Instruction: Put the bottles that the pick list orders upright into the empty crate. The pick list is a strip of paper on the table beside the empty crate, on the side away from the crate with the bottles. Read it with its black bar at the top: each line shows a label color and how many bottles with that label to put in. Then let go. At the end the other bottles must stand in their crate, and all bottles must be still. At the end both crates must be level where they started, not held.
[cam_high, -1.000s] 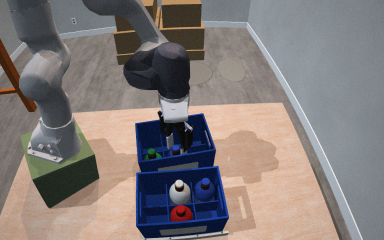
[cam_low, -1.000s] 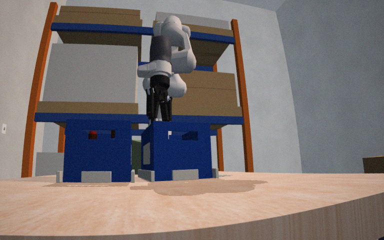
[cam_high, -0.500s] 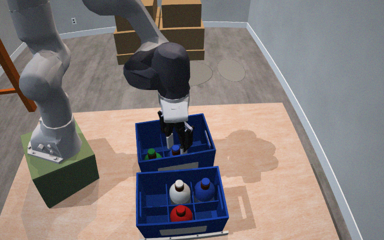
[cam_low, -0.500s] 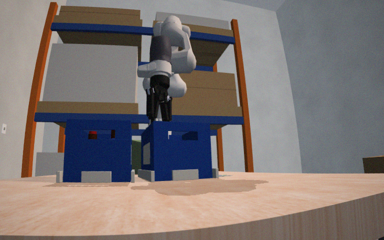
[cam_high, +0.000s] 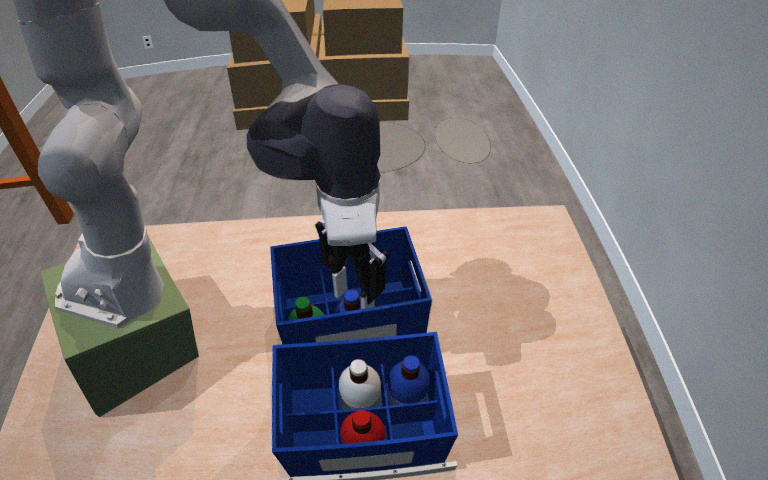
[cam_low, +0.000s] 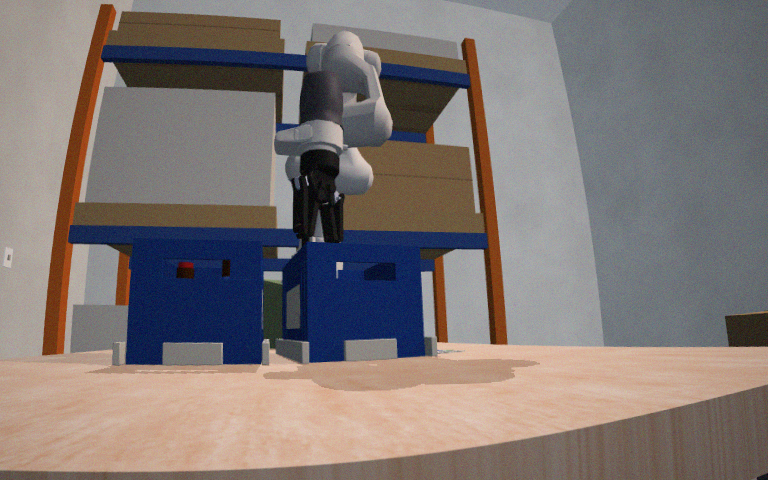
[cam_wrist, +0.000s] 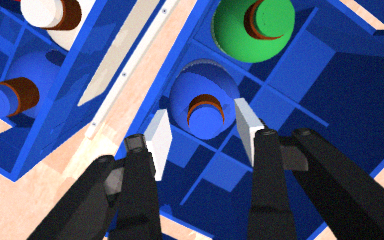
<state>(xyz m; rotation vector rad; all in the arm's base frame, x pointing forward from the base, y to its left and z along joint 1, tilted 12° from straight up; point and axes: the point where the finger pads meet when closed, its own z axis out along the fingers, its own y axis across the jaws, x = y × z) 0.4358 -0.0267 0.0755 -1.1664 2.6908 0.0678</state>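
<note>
- Hovering over the landmark crate (cam_high: 410, 316) (cam_low: 373, 311) (cam_wrist: 189, 46), the gripper (cam_high: 353, 291) (cam_low: 320, 237) (cam_wrist: 202, 119) points down with its fingers partly spread, so yeah, it isn't pinching anything.
- Its pale pads (cam_wrist: 161, 145) straddle the cap of a blue bottle (cam_high: 351, 298) (cam_wrist: 206, 92) from above in the wrist view, with a gap showing on either side.
- That blue bottle is upright in the landmark crate, middle compartment of the row nearest the second crate (cam_high: 430, 444) (cam_low: 195, 311) (cam_wrist: 65, 102).
- Next to it, same row and toward the arm's base, a green bottle (cam_high: 304, 313) (cam_wrist: 232, 37) stands in the landmark crate's end compartment.
- The second crate sits right alongside the landmark crate, with a narrow gap between, and both look level on the table (cam_high: 566, 367) (cam_low: 396, 418).
- In its row nearest the landmark crate there's a white bottle (cam_high: 359, 389) (cam_wrist: 61, 35) in the middle and another blue bottle (cam_high: 408, 383) (cam_wrist: 37, 72) at the end away from the base.
- One row farther from the landmark crate, middle spot, you've got a red bottle (cam_high: 362, 433) (cam_low: 185, 268).
- Just past the second crate, on the side away from the landmark one, a pale marked strip (cam_low: 450, 351) lies on the table, too small to read from here.
- The green pedestal (cam_high: 135, 356) (cam_low: 272, 308) under the arm is off the landmark crate's green-bottle end.
</note>
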